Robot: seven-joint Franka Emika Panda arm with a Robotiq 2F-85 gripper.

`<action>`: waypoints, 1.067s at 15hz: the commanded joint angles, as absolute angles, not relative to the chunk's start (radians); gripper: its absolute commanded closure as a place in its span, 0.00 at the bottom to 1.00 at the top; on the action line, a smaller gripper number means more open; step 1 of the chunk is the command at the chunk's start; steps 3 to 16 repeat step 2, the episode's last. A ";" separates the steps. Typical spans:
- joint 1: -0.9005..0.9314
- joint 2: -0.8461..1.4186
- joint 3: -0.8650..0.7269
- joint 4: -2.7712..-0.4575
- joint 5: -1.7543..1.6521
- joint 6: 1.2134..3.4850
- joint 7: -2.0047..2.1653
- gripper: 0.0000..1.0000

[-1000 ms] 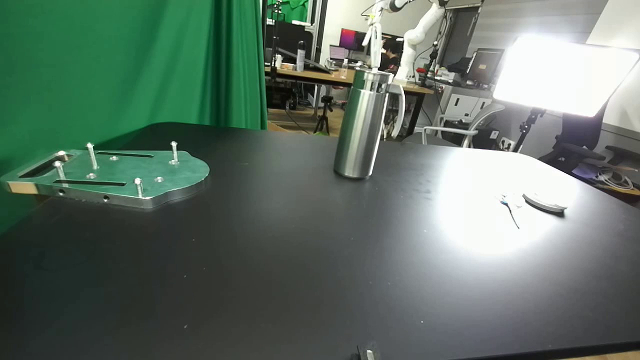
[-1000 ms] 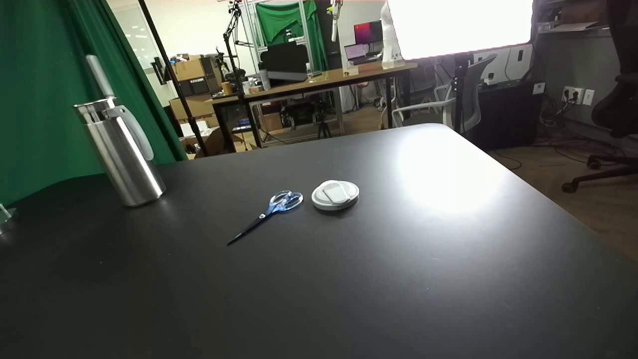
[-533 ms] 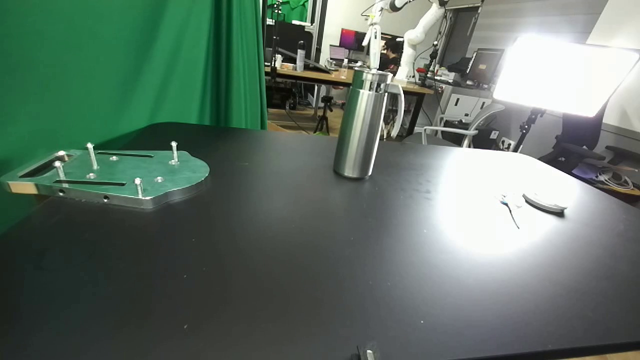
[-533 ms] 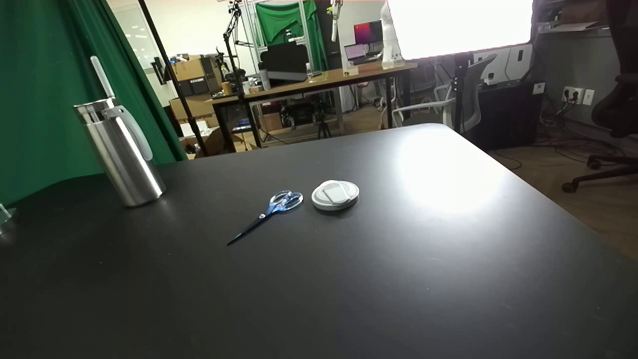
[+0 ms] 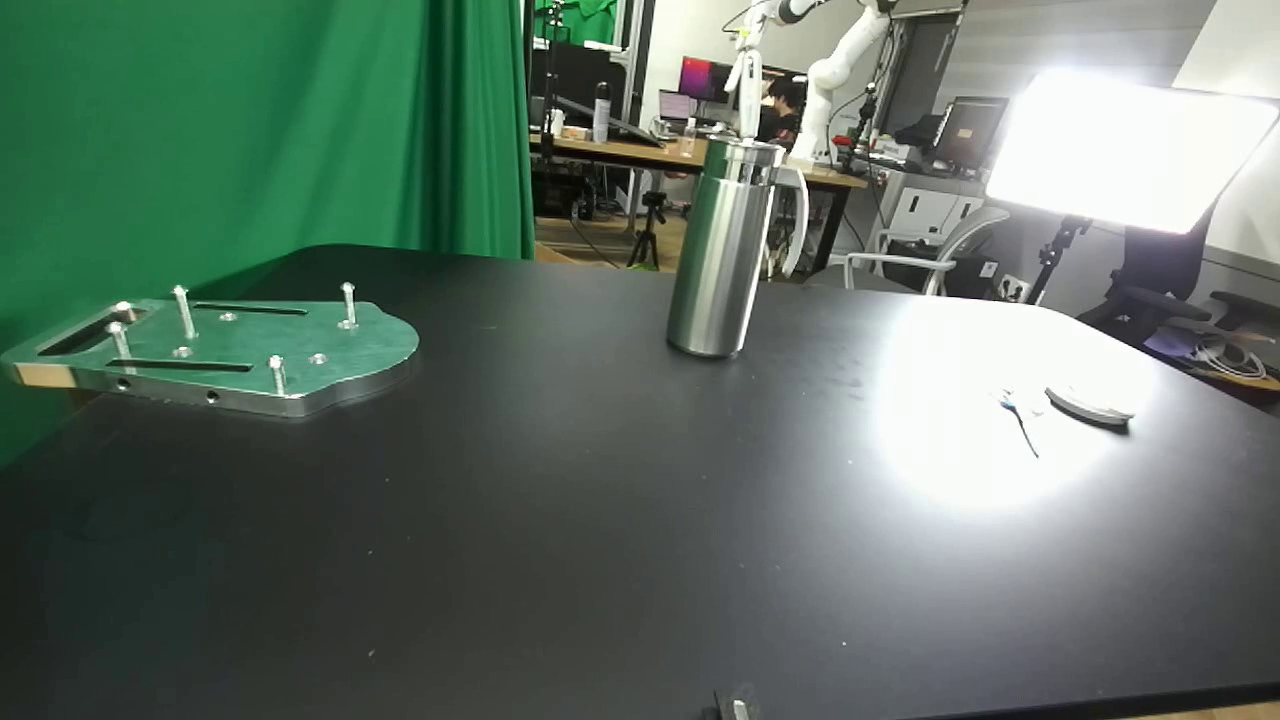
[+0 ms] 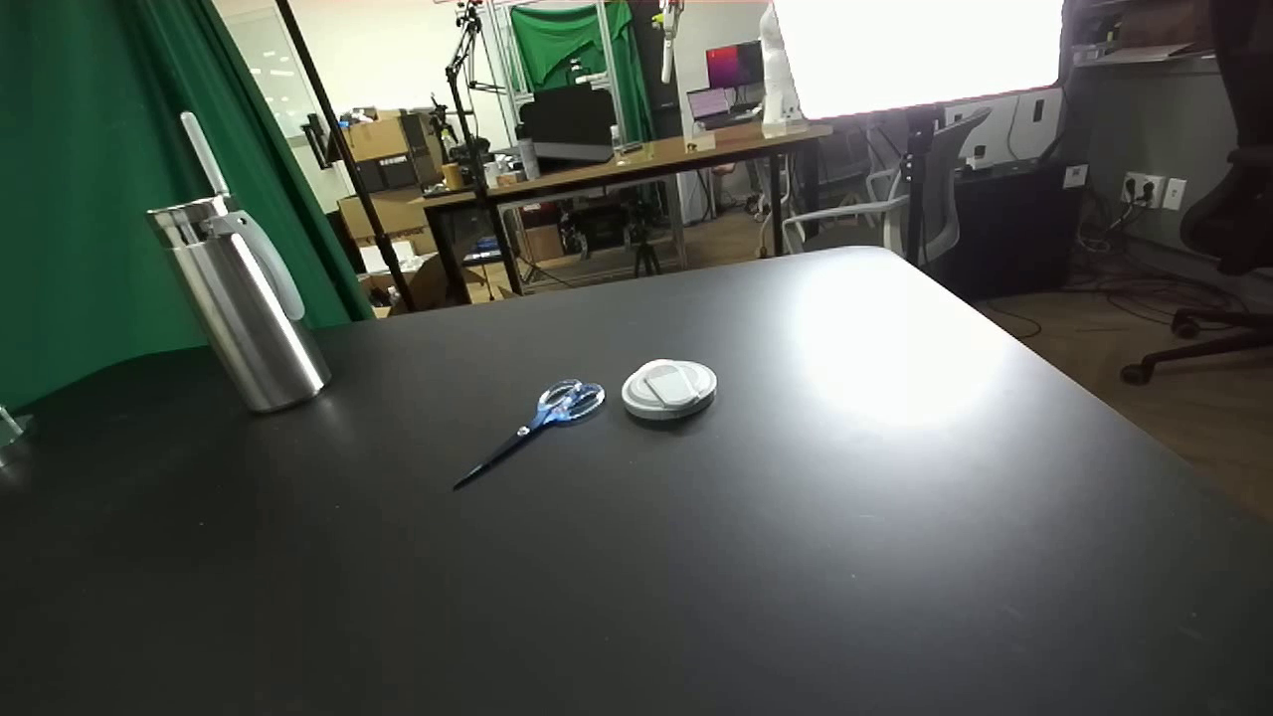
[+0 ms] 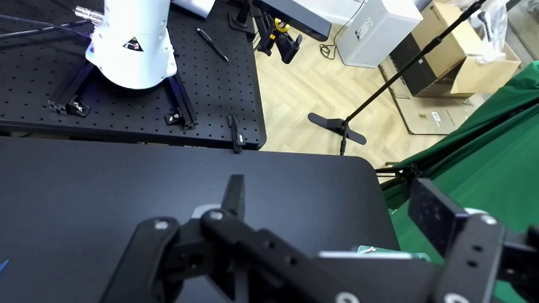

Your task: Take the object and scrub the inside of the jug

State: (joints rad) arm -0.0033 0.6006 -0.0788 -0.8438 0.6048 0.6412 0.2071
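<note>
The steel jug [image 5: 722,250] with a pale handle stands on the black table in both exterior views [image 6: 249,308]. A slim light-grey stick-like object [image 6: 205,154] pokes up out of the jug's mouth. It also shows in an exterior view [image 5: 750,95] as a white shape above the rim. Its lower end is hidden inside the jug. My gripper [image 7: 330,193] shows only in the wrist view. Its fingers are wide apart with nothing between them. The jug and the stick cannot be made out in the wrist view. No contact between gripper and stick shows.
Blue scissors [image 6: 557,403] and a round grey-white lid [image 6: 668,389] lie on the table. A green-reflecting metal plate [image 5: 250,345] with upright bolts lies near the green curtain [image 5: 250,130]. A white robot base [image 7: 134,46] stands on a perforated board beyond the table edge.
The stick shifted and turned slightly in the jug's mouth between one second and half a second ago, then stayed still. The jug, scissors, lid and plate have not visibly moved.
</note>
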 commanded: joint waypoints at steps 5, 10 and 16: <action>-0.003 0.601 -0.079 -0.848 0.605 0.641 0.205 0.00; -0.003 0.601 -0.079 -0.848 0.605 0.641 0.205 0.00; -0.003 0.601 -0.079 -0.848 0.605 0.641 0.205 0.00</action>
